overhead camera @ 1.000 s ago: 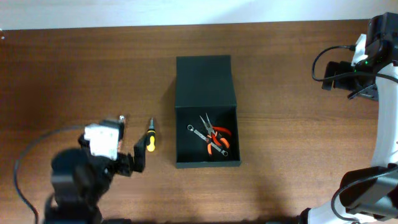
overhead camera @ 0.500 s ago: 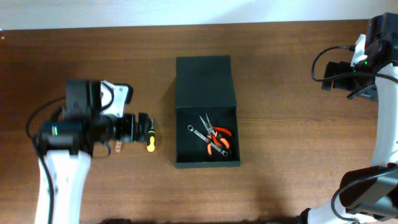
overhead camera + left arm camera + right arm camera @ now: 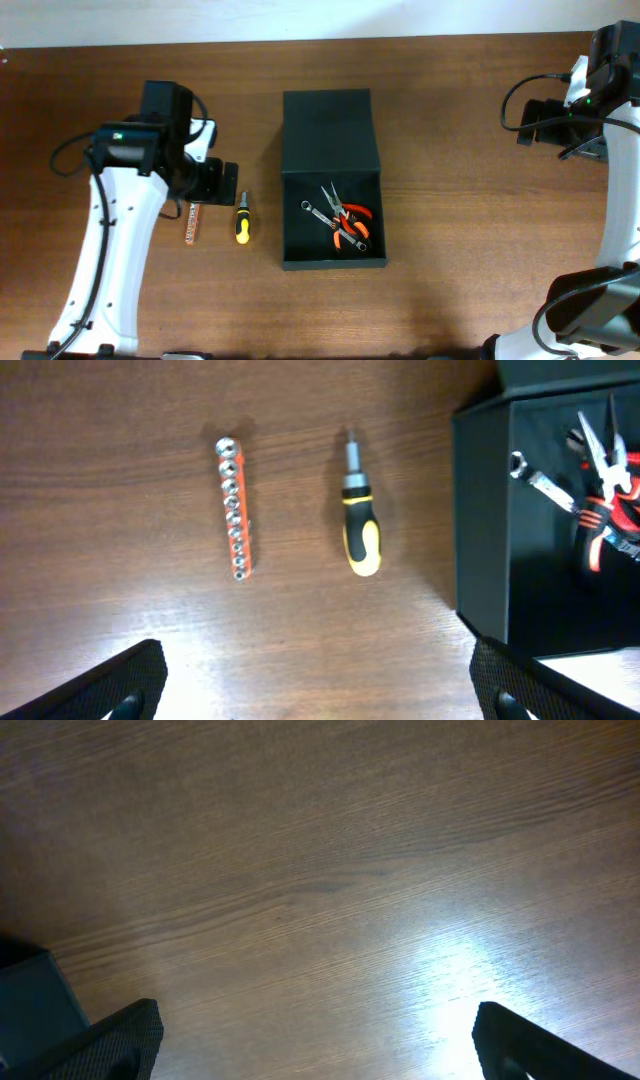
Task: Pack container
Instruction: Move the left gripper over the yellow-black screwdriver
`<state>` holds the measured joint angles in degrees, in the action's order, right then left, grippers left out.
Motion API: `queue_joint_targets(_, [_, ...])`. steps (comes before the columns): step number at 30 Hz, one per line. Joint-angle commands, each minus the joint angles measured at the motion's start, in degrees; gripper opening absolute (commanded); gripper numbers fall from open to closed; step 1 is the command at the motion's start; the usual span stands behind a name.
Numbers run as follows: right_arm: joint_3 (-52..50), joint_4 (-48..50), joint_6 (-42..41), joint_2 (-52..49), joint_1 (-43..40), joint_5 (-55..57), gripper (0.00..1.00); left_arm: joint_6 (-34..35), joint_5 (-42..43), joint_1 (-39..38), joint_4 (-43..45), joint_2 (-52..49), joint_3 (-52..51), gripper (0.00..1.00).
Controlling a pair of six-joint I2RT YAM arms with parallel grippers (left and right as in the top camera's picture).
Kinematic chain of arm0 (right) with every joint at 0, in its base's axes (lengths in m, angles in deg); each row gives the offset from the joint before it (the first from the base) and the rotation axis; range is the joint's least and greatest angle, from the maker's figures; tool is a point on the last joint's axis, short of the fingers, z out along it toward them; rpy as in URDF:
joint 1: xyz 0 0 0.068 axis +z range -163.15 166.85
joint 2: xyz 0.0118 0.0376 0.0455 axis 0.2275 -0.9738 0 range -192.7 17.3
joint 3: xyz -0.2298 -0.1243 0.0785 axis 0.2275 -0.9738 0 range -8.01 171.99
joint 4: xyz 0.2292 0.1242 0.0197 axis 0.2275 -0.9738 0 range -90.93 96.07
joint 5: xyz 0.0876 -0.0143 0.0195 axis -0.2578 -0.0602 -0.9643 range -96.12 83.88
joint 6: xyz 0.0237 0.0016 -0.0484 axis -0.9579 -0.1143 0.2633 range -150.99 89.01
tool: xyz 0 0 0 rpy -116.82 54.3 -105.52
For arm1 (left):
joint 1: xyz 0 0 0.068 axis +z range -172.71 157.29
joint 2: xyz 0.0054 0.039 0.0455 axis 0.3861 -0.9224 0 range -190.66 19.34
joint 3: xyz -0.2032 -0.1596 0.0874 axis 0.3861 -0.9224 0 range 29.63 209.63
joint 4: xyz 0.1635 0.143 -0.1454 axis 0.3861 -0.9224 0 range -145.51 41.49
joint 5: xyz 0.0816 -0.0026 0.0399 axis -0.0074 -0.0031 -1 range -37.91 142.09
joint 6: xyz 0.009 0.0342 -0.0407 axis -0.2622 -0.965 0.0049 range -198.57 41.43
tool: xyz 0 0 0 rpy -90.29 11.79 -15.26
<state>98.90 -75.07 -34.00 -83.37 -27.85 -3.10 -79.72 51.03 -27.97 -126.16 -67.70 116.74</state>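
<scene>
Container, overhead: the container (image 3: 328, 130) sits at the middle of the table (image 3: 450, 290), its flap lid laid open toward the far side and its open compartment on the near side.
Contents, overhead: orange-handled pliers (image 3: 351, 224) and a steel wrench (image 3: 322, 215) lie together inside the compartment, touching or crossing.
Screwdriver, overhead: the screwdriver (image 3: 240, 220) lies just left of the container, yellow-and-black handle near, tip pointing far.
Socket rail, overhead: the socket rail (image 3: 192, 224) lies left of the screwdriver, parallel to it, its far end hidden under the arm.
Left gripper, overhead: the left gripper (image 3: 224, 184) hangs just beyond the screwdriver's tip, holding nothing.
Right gripper, overhead: the right gripper (image 3: 532, 120) is at the far right, well apart from the container.
Left gripper, left wrist: the left gripper (image 3: 318, 685) has its fingers spread wide at the lower corners, nothing between them.
Tools, left wrist: the socket rail (image 3: 236, 508) and screwdriver (image 3: 358, 510) lie side by side on bare wood, apart from each other.
Container, left wrist: the container (image 3: 480, 530) stands at the right, with the wrench (image 3: 540, 480) and pliers (image 3: 608, 465) inside.
Right gripper, right wrist: the right gripper (image 3: 320, 1050) is spread wide and empty over bare table (image 3: 330, 870).
Dark corner, right wrist: a dark corner (image 3: 35, 995) shows at the lower left; I cannot tell what it belongs to.
</scene>
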Motion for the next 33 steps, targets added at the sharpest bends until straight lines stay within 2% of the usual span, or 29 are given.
queue_joint_targets(1, [0.1, 0.0, -0.5, 0.4, -0.3, 0.5, 0.99, 1.0, 1.0, -2.1, 2.3, -1.6, 0.9, 0.99])
queue_joint_targets(7, [0.1, 0.0, -0.5, 0.4, -0.3, 0.5, 0.99, 1.0, 8.2, -2.6, 7.2, -1.7, 0.9, 0.99])
queue_joint_targets(15, [0.1, 0.0, -0.5, 0.4, -0.3, 0.5, 0.99, 1.9, 7.7, -2.6, 7.1, -2.2, 0.9, 0.99])
queue_joint_targets(18, [0.1, 0.0, -0.5, 0.4, -0.3, 0.5, 0.99, 7.1, 3.7, -2.6, 6.3, -3.8, 0.9, 0.99])
queue_joint_targets(20, [0.1, 0.0, -0.5, 0.4, -0.3, 0.5, 0.99, 12.9, -0.6, -2.6, 5.9, -5.4, 0.9, 0.99])
queue_joint_targets(22, [0.1, 0.0, -0.5, 0.4, -0.3, 0.5, 0.99, 15.3, -2.0, -2.6, 5.9, -7.1, 0.9, 0.99])
queue_joint_targets(27, [0.1, 0.0, -0.5, 0.4, -0.3, 0.5, 0.99, 15.3, 2.0, -2.6, 6.1, -10.6, 0.9, 0.99])
queue_joint_targets(33, [0.1, 0.0, -0.5, 0.4, -0.3, 0.5, 0.99, 15.3, 1.9, -2.6, 7.0, -11.8, 0.9, 0.99])
